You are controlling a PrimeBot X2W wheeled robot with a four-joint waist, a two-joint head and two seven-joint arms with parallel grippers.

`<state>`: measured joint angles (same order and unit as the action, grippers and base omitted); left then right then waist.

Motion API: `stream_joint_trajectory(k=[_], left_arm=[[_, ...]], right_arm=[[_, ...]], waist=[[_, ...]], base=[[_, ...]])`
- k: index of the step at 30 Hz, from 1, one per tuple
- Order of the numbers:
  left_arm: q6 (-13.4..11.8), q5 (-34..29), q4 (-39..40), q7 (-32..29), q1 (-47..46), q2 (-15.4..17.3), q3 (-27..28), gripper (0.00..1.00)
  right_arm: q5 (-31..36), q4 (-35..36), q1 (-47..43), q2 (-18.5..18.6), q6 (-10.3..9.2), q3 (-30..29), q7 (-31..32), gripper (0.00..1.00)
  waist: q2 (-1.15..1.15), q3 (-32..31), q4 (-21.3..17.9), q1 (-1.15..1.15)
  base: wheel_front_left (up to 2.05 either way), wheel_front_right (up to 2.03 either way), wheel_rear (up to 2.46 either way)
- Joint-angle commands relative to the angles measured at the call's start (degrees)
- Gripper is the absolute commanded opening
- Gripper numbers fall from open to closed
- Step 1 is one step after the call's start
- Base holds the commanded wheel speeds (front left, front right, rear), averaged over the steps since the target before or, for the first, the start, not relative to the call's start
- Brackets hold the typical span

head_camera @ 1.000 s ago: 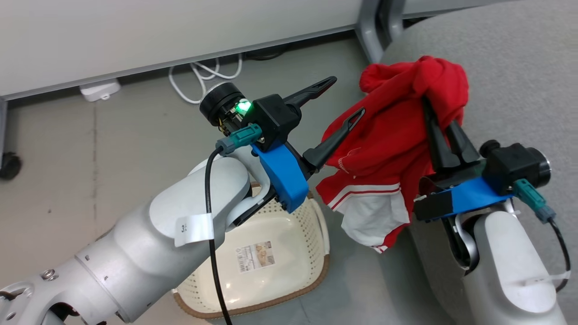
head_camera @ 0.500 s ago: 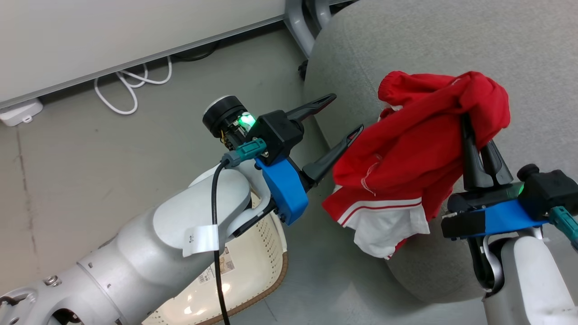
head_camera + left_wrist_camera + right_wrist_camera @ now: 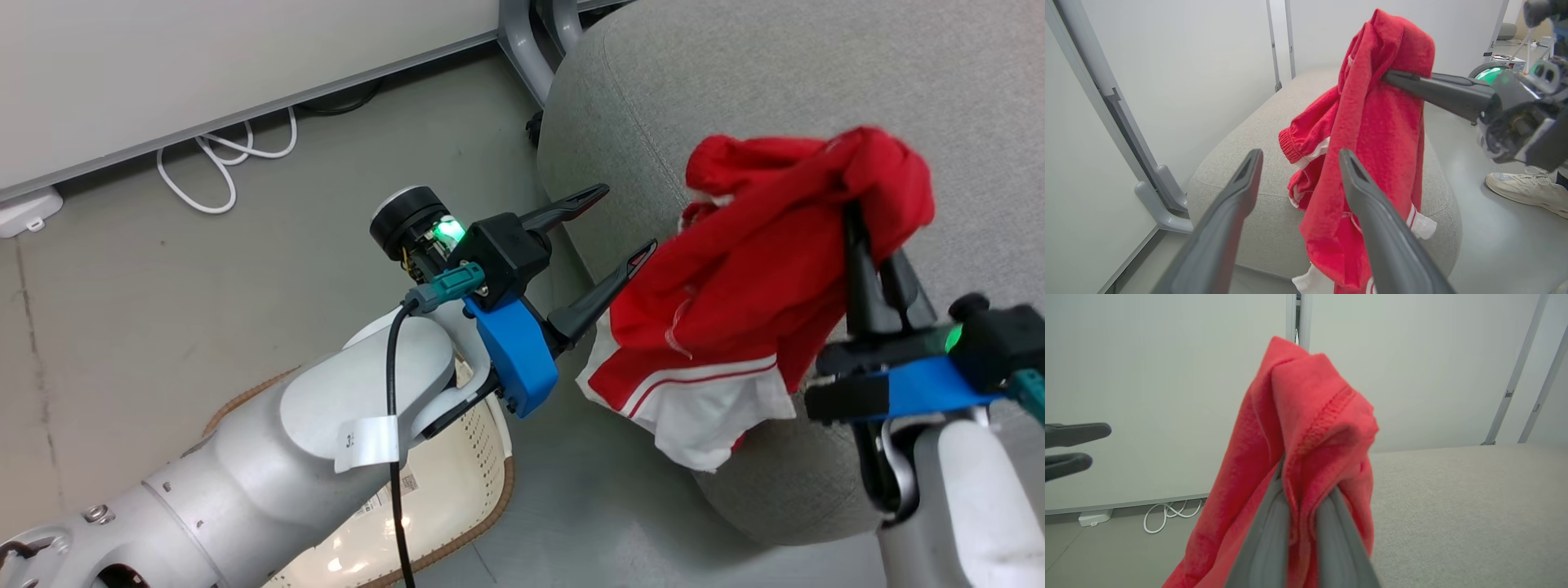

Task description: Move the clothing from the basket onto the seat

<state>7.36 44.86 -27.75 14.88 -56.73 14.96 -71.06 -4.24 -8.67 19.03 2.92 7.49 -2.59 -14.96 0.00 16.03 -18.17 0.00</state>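
Over the last second my head camera has swung toward the seat (image 3: 775,82). More grey cushion now shows, and the basket (image 3: 482,445) has slid to the lower left, half behind my left forearm. Against the seat's edge, the clothing (image 3: 759,286) has come across from the floor gap to hang at the cushion's near corner.

My right pincer (image 3: 865,245) is clamped tight on a bunched fold near the top of the garment. The right wrist view shows the two fingers pressed together with red cloth pinched between them. The rest drapes down, and the white panel and striped trim dangle past the seat's rounded front edge.

My left pincer (image 3: 629,216) stands spread wide with nothing in it, just beside the hanging cloth.

I judge this to be the carry step, nearly over. The basket is out of play and the release is not yet made. Next I need to push the right arm further in over the cushion and lower it, so the trailing hem lands on the seat rather than sliding off the edge. Only then do I part the fingers.
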Motion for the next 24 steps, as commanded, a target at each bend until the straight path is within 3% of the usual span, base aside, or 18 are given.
stream_joint_trajectory(k=[1, 5, 12, 17, 24], left_arm=[[-0.4, -0.1, 0.3, 0.1, 0.4, 0.4, 0.2, 1.0], [-0.9, -0.5, 0.9, 0.0, -0.3, 0.7, 0.2, 1.0], [-2.0, -2.3, 3.8, -0.5, -3.3, 2.2, 0.6, 1.0], [-2.9, -3.9, 6.3, -0.8, -6.0, 3.9, 1.1, 1.0], [-4.0, -6.6, 9.6, -0.9, -9.9, 5.8, 1.7, 1.0]], right_arm=[[0.0, 0.8, 2.7, -0.1, 0.0, -0.3, -0.4, 0.0], [0.9, 1.2, 6.8, 0.0, 0.0, -1.6, -0.4, 0.0], [2.8, 3.7, 19.8, 1.1, 0.0, -10.1, -0.4, 0.0], [3.4, 4.5, 29.5, 6.7, 0.0, -16.4, -0.4, 0.0], [2.7, -0.5, 39.2, 17.8, 0.0, -24.4, -0.3, 0.0]], waist=[[0.0, 0.6, 0.2, 0.0], [0.0, 2.2, 0.7, 0.0], [0.0, 9.3, 3.1, 0.0], [0.0, 15.9, 4.6, 0.0], [0.0, 24.5, 6.3, 0.0]], base=[[0.0, 0.0, 0.0], [0.0, 0.0, 0.0], [0.0, 0.0, 0.0], [0.0, 0.0, 0.0], [0.0, 0.0, 0.0]])
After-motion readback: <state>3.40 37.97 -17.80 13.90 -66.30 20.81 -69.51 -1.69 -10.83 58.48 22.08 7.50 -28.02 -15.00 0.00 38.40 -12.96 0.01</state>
